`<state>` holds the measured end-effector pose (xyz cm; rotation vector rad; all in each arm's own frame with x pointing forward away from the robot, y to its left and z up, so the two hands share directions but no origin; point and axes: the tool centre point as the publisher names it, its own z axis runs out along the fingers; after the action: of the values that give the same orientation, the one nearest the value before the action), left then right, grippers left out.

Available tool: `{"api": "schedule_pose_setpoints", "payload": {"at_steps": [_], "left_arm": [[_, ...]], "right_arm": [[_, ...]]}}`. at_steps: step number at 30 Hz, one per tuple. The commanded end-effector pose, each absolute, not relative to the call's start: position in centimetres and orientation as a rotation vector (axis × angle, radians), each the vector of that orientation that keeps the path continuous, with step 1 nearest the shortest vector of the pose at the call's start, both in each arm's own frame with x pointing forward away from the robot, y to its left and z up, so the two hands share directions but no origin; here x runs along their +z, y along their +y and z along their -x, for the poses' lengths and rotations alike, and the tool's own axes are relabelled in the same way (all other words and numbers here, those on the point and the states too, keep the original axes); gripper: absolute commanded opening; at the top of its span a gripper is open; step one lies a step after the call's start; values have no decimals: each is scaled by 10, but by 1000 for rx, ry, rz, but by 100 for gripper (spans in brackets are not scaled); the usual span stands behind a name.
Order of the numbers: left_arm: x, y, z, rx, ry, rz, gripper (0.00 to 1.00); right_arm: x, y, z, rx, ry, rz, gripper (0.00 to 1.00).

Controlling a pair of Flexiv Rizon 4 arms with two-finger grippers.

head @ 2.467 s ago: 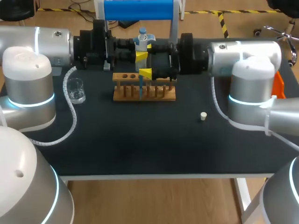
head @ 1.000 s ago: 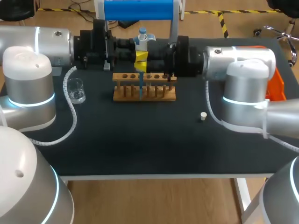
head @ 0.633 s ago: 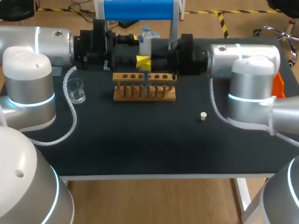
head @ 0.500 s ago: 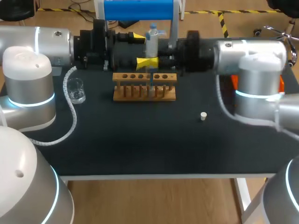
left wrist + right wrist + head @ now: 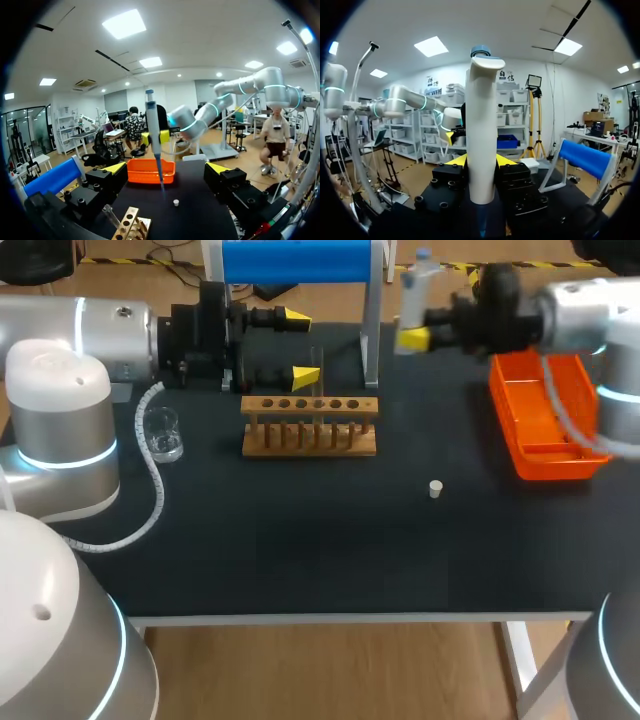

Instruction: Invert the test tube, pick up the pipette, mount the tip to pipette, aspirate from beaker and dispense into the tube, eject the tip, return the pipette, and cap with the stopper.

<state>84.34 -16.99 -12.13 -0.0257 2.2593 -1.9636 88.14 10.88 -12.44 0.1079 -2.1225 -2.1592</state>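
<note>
My right gripper (image 5: 414, 332) is shut on the white pipette (image 5: 419, 282), held upright above the table's back right, beside the orange tray (image 5: 545, 420). In the right wrist view the pipette body (image 5: 481, 135) stands between both fingers of that gripper (image 5: 481, 162). The left wrist view shows the pipette (image 5: 152, 125) with a blue tip (image 5: 160, 176) on its lower end. My left gripper (image 5: 298, 345) is open behind the wooden rack (image 5: 310, 427), its jaws wide apart, with the clear test tube (image 5: 318, 368) standing in the rack just ahead of them. The white stopper (image 5: 435, 488) lies on the mat.
A glass beaker (image 5: 162, 433) stands at the left near my left arm. The blue pipette stand (image 5: 300, 260) rises at the back, behind the rack. The orange tray (image 5: 150, 171) lies far ahead of my left gripper (image 5: 167, 170), with the stopper (image 5: 175, 202) nearer.
My right arm lifted the pipette away from the rack and carried it right, toward the orange tray. My left gripper opened wide and let go of the pipette.
</note>
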Motion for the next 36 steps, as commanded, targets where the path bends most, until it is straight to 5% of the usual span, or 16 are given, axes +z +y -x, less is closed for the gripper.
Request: {"api": "schedule_pose_setpoints", "payload": {"at_steps": [1, 36], "left_arm": [[-122, -169, -843, -1966, 2257, 23, 100], [-122, -169, -843, -1966, 2257, 23, 100]], "right_arm": [[-118, 29, -890, -2135, -2124, -157, 0], [-162, -145, -911, -2127, -2188, -89, 0]]}}
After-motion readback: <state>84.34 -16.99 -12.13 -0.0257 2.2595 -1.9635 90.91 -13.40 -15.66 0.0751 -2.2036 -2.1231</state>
